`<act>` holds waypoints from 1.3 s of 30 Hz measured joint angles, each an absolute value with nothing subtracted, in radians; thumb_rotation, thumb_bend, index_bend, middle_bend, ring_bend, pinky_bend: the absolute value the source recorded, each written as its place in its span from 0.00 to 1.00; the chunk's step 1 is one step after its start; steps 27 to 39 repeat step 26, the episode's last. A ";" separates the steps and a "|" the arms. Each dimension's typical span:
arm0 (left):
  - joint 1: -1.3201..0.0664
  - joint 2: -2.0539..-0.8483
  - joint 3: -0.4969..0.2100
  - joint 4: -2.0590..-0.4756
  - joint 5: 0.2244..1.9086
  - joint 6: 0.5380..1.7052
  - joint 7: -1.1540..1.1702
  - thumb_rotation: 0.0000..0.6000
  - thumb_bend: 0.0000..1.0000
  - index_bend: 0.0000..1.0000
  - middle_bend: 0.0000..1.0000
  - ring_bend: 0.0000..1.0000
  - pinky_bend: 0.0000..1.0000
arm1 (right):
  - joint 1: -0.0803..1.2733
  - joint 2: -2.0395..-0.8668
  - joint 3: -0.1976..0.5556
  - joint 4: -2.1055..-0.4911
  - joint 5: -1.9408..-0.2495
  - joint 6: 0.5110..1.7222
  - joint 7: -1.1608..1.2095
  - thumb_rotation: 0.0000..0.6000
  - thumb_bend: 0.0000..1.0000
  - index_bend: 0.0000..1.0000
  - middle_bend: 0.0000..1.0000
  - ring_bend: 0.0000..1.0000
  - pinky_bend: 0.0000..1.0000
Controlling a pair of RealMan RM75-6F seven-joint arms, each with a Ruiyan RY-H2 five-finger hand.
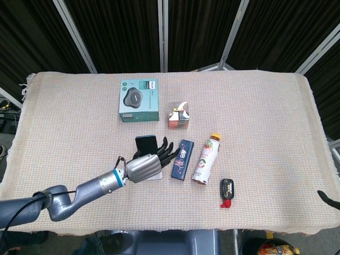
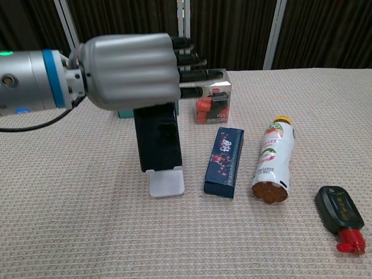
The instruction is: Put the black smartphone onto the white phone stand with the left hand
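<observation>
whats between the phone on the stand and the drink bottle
A dark blue box lies flat between the black smartphone and the drink bottle, clearest in the chest view.

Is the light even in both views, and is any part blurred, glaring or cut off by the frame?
Head view: even, soft light, only a faint shadow under the left hand; sharp overall. Chest view: the same hand looms large with soft highlights on its metal back; the black smartphone on the white phone stand stays crisp; the forearm is cut off at the left edge.
</observation>
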State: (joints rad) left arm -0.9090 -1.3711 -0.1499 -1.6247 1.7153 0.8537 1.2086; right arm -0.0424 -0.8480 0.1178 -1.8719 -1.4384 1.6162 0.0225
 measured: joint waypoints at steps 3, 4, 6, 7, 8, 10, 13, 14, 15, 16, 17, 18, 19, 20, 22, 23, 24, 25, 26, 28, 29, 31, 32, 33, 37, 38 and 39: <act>-0.875 -1.330 -0.174 -1.650 1.694 0.937 1.121 1.00 0.00 0.07 0.00 0.06 0.13 | -0.044 -0.848 0.115 -1.874 -1.446 1.619 0.023 1.00 0.00 0.00 0.00 0.00 0.00; -0.855 -1.314 -0.183 -1.658 1.680 0.978 1.080 1.00 0.00 0.07 0.00 0.05 0.12 | -0.045 -0.848 0.114 -1.875 -1.451 1.621 0.023 1.00 0.00 0.00 0.00 0.00 0.00; -0.818 -1.291 -0.196 -1.667 1.657 1.043 1.010 1.00 0.00 0.06 0.00 0.02 0.08 | -0.046 -0.848 0.112 -1.877 -1.457 1.623 0.023 1.00 0.00 0.00 0.00 0.00 0.00; -0.791 -1.277 -0.202 -1.672 1.640 1.085 0.959 1.00 0.00 0.05 0.00 0.01 0.06 | -0.046 -0.848 0.111 -1.878 -1.460 1.624 0.023 1.00 0.00 0.00 0.00 0.00 0.00; -0.769 -1.267 -0.206 -1.676 1.626 1.118 0.918 1.00 0.00 0.04 0.00 0.00 0.04 | -0.046 -0.848 0.110 -1.879 -1.463 1.624 0.023 1.00 0.00 0.00 0.00 0.00 0.00; -0.707 -1.245 -0.209 -1.685 1.588 1.193 0.818 1.00 0.00 0.02 0.00 0.00 0.01 | -0.047 -0.847 0.109 -1.881 -1.468 1.626 0.023 1.00 0.00 0.00 0.00 0.00 0.00; -0.598 -1.214 -0.201 -1.710 1.507 1.295 0.697 1.00 0.00 0.00 0.00 0.00 0.00 | -0.047 -0.847 0.109 -1.885 -1.471 1.629 0.021 1.00 0.00 0.00 0.00 0.00 0.00; -0.563 -1.205 -0.194 -1.721 1.477 1.317 0.670 1.00 0.00 0.00 0.00 0.00 0.00 | -0.047 -0.847 0.108 -1.886 -1.471 1.630 0.020 1.00 0.00 0.00 0.00 0.00 0.00; -0.528 -1.197 -0.186 -1.733 1.449 1.336 0.645 1.00 0.00 0.00 0.00 0.00 0.00 | -0.047 -0.847 0.109 -1.889 -1.473 1.631 0.019 1.00 0.00 0.00 0.00 0.00 0.00; -0.482 -1.188 -0.172 -1.747 1.419 1.359 0.609 1.00 0.00 0.00 0.00 0.00 0.00 | -0.047 -0.847 0.109 -1.891 -1.475 1.632 0.015 1.00 0.00 0.00 0.00 0.00 0.00; -0.448 -1.182 -0.160 -1.757 1.405 1.379 0.579 1.00 0.00 0.00 0.00 0.00 0.00 | -0.046 -0.847 0.109 -1.893 -1.478 1.633 0.011 1.00 0.00 0.00 0.00 0.00 0.00; -0.417 -1.176 -0.145 -1.765 1.399 1.400 0.547 1.00 0.00 0.00 0.00 0.00 0.00 | -0.046 -0.848 0.108 -1.895 -1.481 1.634 0.007 1.00 0.00 0.00 0.00 0.00 0.00; -0.378 -1.169 -0.123 -1.774 1.397 1.426 0.505 1.00 0.00 0.00 0.00 0.00 0.00 | -0.045 -0.849 0.107 -1.897 -1.485 1.634 0.001 1.00 0.00 0.00 0.00 0.00 0.00; -0.351 -1.163 -0.105 -1.780 1.399 1.444 0.474 1.00 0.00 0.00 0.00 0.00 0.00 | -0.045 -0.850 0.106 -1.898 -1.488 1.634 -0.004 1.00 0.00 0.00 0.00 0.00 0.00; -0.298 -1.148 -0.066 -1.794 1.406 1.475 0.408 1.00 0.00 0.00 0.00 0.00 0.00 | -0.043 -0.854 0.104 -1.902 -1.495 1.632 -0.013 1.00 0.00 0.00 0.00 0.00 0.00; -0.280 -1.141 -0.049 -1.799 1.409 1.484 0.384 1.00 0.00 0.00 0.00 0.00 0.00 | -0.042 -0.855 0.104 -1.903 -1.496 1.631 -0.015 1.00 0.00 0.00 0.00 0.00 0.00; -0.265 -1.132 -0.034 -1.804 1.411 1.491 0.365 1.00 0.00 0.00 0.00 0.00 0.00 | -0.041 -0.855 0.104 -1.904 -1.496 1.631 -0.016 1.00 0.00 0.00 0.00 0.00 0.00; -0.252 -1.122 -0.021 -1.808 1.413 1.498 0.351 1.00 0.00 0.00 0.00 0.00 0.00 | -0.040 -0.856 0.104 -1.904 -1.497 1.630 -0.017 1.00 0.00 0.00 0.00 0.00 0.00; -0.248 -1.118 -0.017 -1.809 1.416 1.503 0.348 1.00 0.00 0.00 0.00 0.00 0.00 | -0.040 -0.855 0.104 -1.904 -1.497 1.630 -0.017 1.00 0.00 0.00 0.00 0.00 0.00; -0.248 -1.118 -0.017 -1.809 1.416 1.503 0.348 1.00 0.00 0.00 0.00 0.00 0.00 | -0.040 -0.855 0.104 -1.904 -1.497 1.630 -0.017 1.00 0.00 0.00 0.00 0.00 0.00; -0.248 -1.118 -0.017 -1.809 1.416 1.503 0.348 1.00 0.00 0.00 0.00 0.00 0.00 | -0.040 -0.855 0.104 -1.904 -1.497 1.630 -0.017 1.00 0.00 0.00 0.00 0.00 0.00; -0.248 -1.118 -0.017 -1.809 1.416 1.503 0.348 1.00 0.00 0.00 0.00 0.00 0.00 | -0.040 -0.855 0.104 -1.904 -1.497 1.630 -0.017 1.00 0.00 0.00 0.00 0.00 0.00; -0.248 -1.118 -0.017 -1.809 1.416 1.503 0.348 1.00 0.00 0.00 0.00 0.00 0.00 | -0.040 -0.855 0.104 -1.904 -1.497 1.630 -0.017 1.00 0.00 0.00 0.00 0.00 0.00; -0.248 -1.118 -0.017 -1.809 1.416 1.503 0.348 1.00 0.00 0.00 0.00 0.00 0.00 | -0.040 -0.855 0.104 -1.904 -1.497 1.630 -0.017 1.00 0.00 0.00 0.00 0.00 0.00; -0.248 -1.118 -0.017 -1.809 1.416 1.503 0.348 1.00 0.00 0.00 0.00 0.00 0.00 | -0.040 -0.855 0.104 -1.904 -1.497 1.630 -0.017 1.00 0.00 0.00 0.00 0.00 0.00; -0.248 -1.118 -0.017 -1.809 1.416 1.503 0.348 1.00 0.00 0.00 0.00 0.00 0.00 | -0.040 -0.855 0.104 -1.904 -1.497 1.630 -0.017 1.00 0.00 0.00 0.00 0.00 0.00; -0.248 -1.118 -0.017 -1.809 1.416 1.503 0.348 1.00 0.00 0.00 0.00 0.00 0.00 | -0.040 -0.855 0.104 -1.904 -1.497 1.630 -0.017 1.00 0.00 0.00 0.00 0.00 0.00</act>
